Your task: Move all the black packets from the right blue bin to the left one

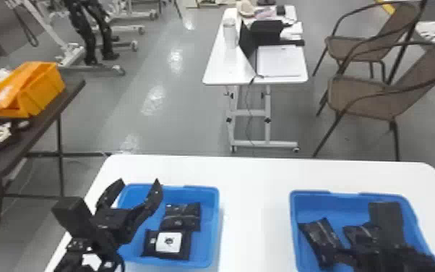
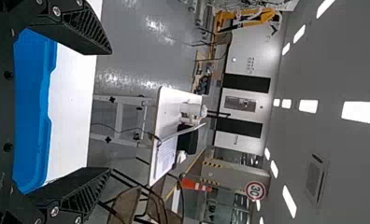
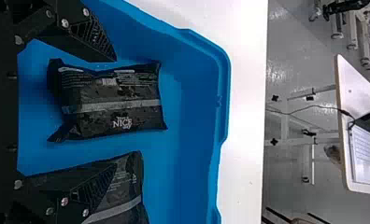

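Observation:
The left blue bin (image 1: pixel 211 231) holds a black packet (image 1: pixel 182 217) and another with a white label (image 1: pixel 148 249). Over that bin's left side is my left gripper (image 1: pixel 140 182), open and holding nothing; the left wrist view has the same gripper (image 2: pixel 109 111) with its fingers wide apart. In the right blue bin (image 1: pixel 294 217), my right gripper (image 1: pixel 386 224) is low among black packets (image 1: pixel 319 237). From the right wrist, the right gripper (image 3: pixel 114 113) is open, one packet (image 3: pixel 127 105) lying between its fingers. A second packet (image 3: pixel 127 186) is partly behind one finger.
Both bins stand on a white table (image 1: pixel 256 188), with a bare strip of tabletop between them. An orange bin (image 1: pixel 43 94) sits on a dark side table at the left. Beyond are another white table (image 1: pixel 220 72) and brown chairs (image 1: pixel 368 97).

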